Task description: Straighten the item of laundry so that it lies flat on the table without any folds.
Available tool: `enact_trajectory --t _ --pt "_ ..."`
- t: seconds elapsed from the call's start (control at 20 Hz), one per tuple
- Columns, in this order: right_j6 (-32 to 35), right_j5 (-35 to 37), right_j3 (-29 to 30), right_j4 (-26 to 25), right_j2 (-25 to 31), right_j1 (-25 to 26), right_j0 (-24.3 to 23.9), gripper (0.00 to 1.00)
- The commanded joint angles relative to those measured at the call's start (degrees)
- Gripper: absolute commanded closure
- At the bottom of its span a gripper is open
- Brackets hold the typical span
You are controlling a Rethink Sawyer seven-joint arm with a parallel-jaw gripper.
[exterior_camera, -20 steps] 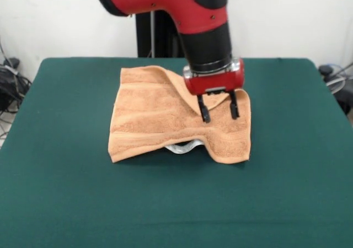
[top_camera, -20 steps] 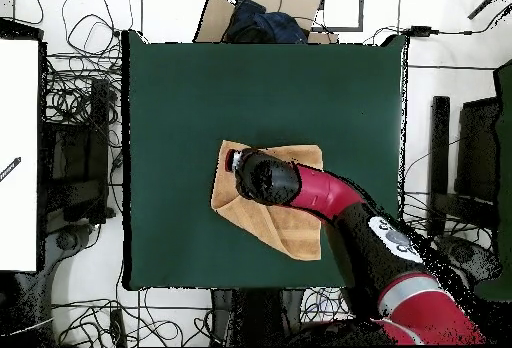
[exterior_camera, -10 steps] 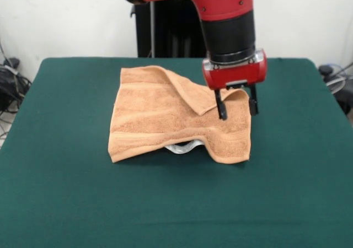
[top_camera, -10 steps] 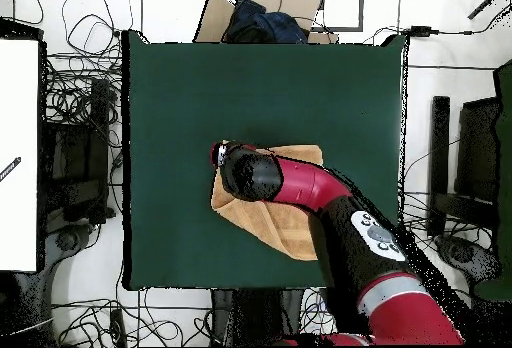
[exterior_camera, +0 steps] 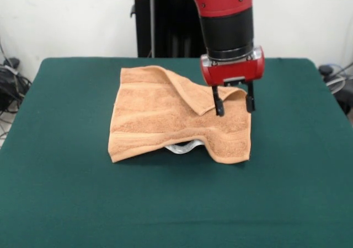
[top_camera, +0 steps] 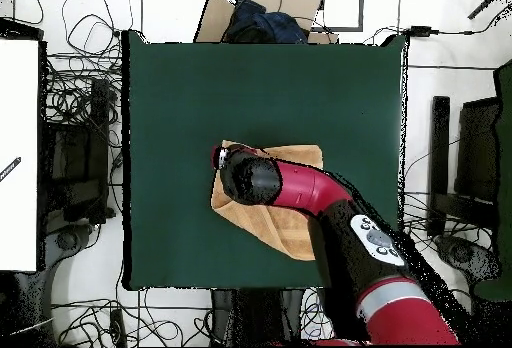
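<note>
The orange-tan towel [exterior_camera: 160,116] lies in the middle of the green table [exterior_camera: 66,198]. It is rumpled: a flap is folded over from its far right corner, and the near edge is humped, with the pale curved rim of an object showing beneath. My gripper [exterior_camera: 233,104] is open and empty, hovering well above the towel's near right corner; its two fingers are both to the right of the tip of the folded flap. In the overhead view the arm [top_camera: 300,189] covers much of the towel [top_camera: 300,154] and hides the gripper.
The pedestal stands behind the table's far edge [exterior_camera: 165,59]. In the overhead view, cables, a cardboard box with dark cloth [top_camera: 262,16] and a white board [top_camera: 20,154] surround the table [top_camera: 250,84].
My gripper has moved a little to the right in the front view and risen slightly. The towel has not changed shape.
</note>
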Motion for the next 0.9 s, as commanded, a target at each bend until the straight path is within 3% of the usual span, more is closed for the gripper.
enact_trajectory --t 0.05,0.45,0.9 --pt "7.5 0.1 1.9 -1.7 -2.5 1.2 0.0 0.00" --pt "6.0 -1.1 2.6 -3.7 -3.2 1.4 -0.5 0.00" --pt "7.6 -9.0 5.8 -8.5 -3.7 1.3 -1.9 0.00"
